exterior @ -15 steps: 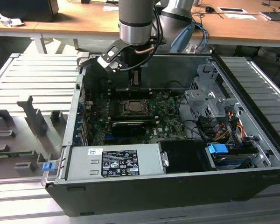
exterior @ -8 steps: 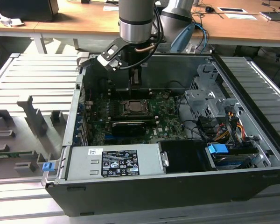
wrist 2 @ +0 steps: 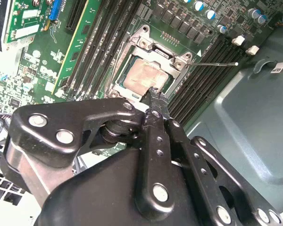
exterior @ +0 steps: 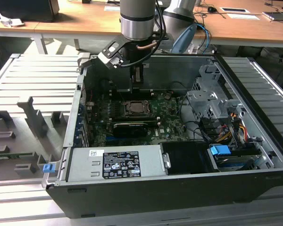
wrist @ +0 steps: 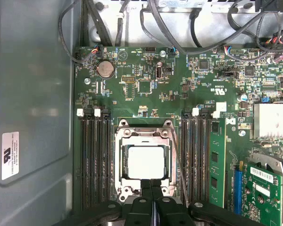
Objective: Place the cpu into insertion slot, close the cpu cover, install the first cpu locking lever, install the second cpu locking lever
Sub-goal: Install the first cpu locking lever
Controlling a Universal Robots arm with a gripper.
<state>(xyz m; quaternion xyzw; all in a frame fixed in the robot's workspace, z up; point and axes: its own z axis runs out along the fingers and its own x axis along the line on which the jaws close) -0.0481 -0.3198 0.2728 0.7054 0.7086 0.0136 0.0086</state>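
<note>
cpu (wrist: 145,162) | lies flat just beyond tool (wrist: 151,184) tip | tool pressed together (holding nothing)

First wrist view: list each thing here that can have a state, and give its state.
cpu: seated, face up.
cpu cover: down around the cpu.
locking lever: lying out to the side, not hooked.
gripper: shut, tips at the cover's edge.
memory slots beside the cover: empty, except the outermost on the right, which holds a green module.
</note>
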